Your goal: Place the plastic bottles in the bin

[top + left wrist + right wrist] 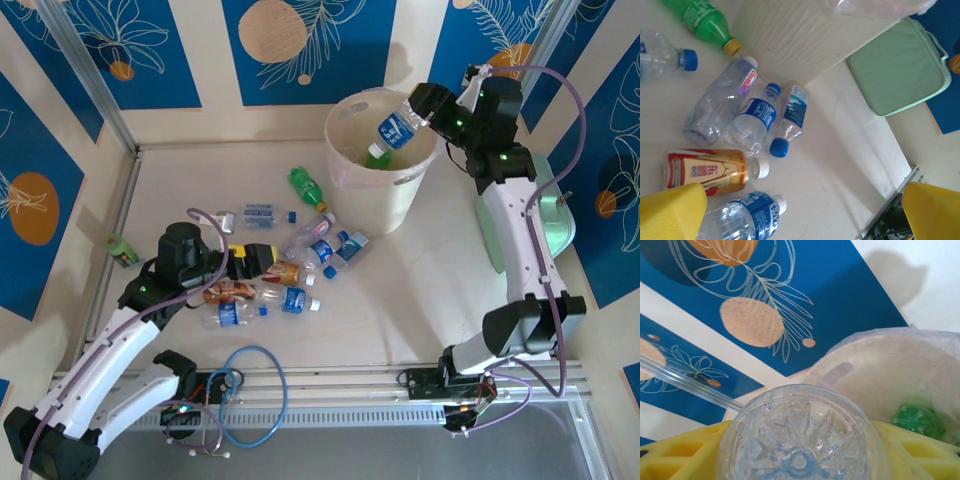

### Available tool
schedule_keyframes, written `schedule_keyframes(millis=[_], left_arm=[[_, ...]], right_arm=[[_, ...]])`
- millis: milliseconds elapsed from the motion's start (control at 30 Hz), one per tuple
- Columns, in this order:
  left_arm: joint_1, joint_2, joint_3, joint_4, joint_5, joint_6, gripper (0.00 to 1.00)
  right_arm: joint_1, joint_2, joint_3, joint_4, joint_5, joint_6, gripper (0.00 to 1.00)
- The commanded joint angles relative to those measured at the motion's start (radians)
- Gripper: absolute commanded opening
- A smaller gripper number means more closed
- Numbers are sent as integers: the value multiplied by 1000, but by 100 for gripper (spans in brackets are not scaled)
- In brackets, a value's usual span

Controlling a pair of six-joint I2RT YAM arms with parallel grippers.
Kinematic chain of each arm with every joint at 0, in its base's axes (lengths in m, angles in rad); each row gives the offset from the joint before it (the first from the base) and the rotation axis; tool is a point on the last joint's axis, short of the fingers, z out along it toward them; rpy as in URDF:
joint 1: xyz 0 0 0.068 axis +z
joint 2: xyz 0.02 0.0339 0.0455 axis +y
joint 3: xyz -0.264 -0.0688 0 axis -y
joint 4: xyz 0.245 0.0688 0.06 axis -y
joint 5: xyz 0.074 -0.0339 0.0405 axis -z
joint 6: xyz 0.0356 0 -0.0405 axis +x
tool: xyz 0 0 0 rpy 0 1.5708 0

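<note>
My right gripper point(428, 116) is shut on a clear plastic bottle with a blue label point(397, 128), holding it tilted, neck down, over the open bin point(385, 205). In the right wrist view the bottle's ribbed base point(802, 440) sits between the yellow fingers point(680, 455), with the bin point(890, 375) beyond and a green bottle point(917, 421) lying inside it. My left gripper point(248, 260) hangs open over the pile of plastic bottles point(300, 270). Between its fingers point(670, 212) lie an orange-labelled bottle point(707, 172) and a blue-labelled one point(740, 217), neither gripped.
A green bottle point(305, 185) lies beside the bin's foot. A mint-green case point(520, 225) stands right of the bin, under my right arm. A small green object point(122, 250) sits at the left wall. A blue cable loop point(255, 395) lies at the near edge.
</note>
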Motion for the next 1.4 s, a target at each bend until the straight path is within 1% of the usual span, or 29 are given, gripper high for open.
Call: schedule_keyframes(millis=[0,67,133,200,267,433,533,633,700,800,967,1100,1167,1233,1300,1367], left_arm=[[-8,-12,-14,-26,-47,-15,100],[-8,-10,-12,-26,-47,-19,100],[-8,-7,-9,-29,-47,-19,100],[-8,-3,-4,-34,-49,-19,100],[-8,0,1,-44,-64,-16,100],[-8,20,20,-107,-125,-4,100],[-8,30,37,-164,-177,3,100],[-8,29,53,-241,-281,0,100],[-8,29,74,-331,-403,-31,99],[-8,12,81,-419,-493,-81,99],[-8,0,75,-553,-535,-196,100],[-8,-34,72,-646,-584,-291,100],[-7,-58,71,-673,-584,-336,100],[-8,-83,63,-704,-562,-405,100],[-8,-125,36,-739,-504,-535,100],[-8,-185,-20,-724,-440,-652,100]], right_arm=[[-2,31,33,-1,19,-22,68],[-4,45,41,-11,15,-32,73],[-4,50,44,-12,7,-34,76],[-4,48,47,-13,1,-32,81],[-4,43,53,-20,0,-31,84],[5,-11,41,-31,-21,-23,85],[45,-87,0,-48,-17,-50,85],[112,-187,-73,-74,8,-94,84],[177,-265,-136,-95,30,-123,84],[293,-380,-237,-119,72,-150,84],[510,-509,-378,-152,184,-160,84],[662,-541,-458,-155,281,-137,84],[719,-537,-486,-155,315,-131,83],[766,-527,-504,-155,345,-129,83],[799,-515,-514,-159,373,-129,83],[808,-509,-520,-155,380,-127,83]])
